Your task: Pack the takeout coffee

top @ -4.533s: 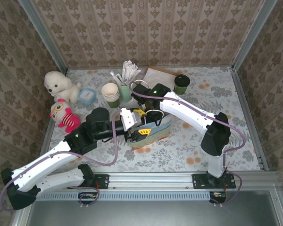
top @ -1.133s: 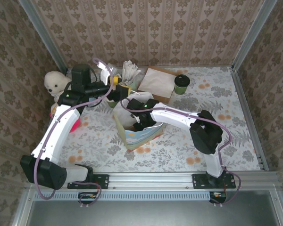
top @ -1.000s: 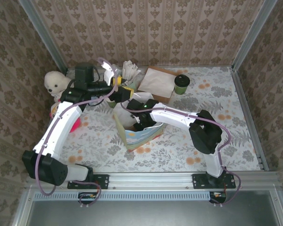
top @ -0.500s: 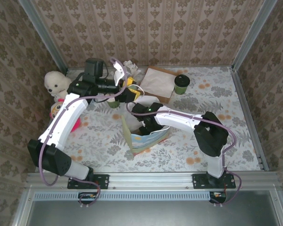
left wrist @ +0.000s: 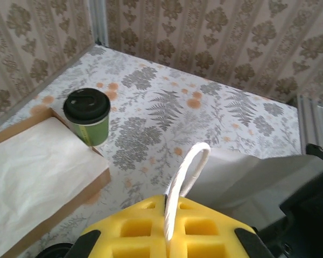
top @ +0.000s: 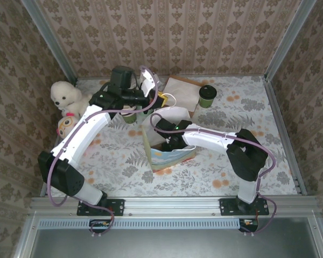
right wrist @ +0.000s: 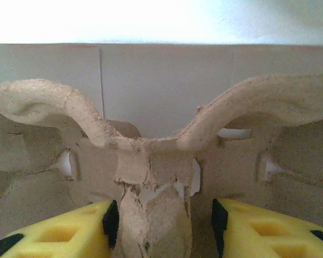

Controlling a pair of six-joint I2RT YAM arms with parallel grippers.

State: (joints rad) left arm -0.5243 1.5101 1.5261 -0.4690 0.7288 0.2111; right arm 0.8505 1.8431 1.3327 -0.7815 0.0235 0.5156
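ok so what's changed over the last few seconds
The left gripper swung from beside the bag to the back, then right, and its jaws shut on the handle. The bag shifted slightly right. The right gripper stays inside the bag; the coffee hasn't moved.

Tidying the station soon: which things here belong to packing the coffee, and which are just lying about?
Job: takeout coffee, paper bag, bag handle, cup carrier.
Lying about: white plush dog, owl toy, napkins.
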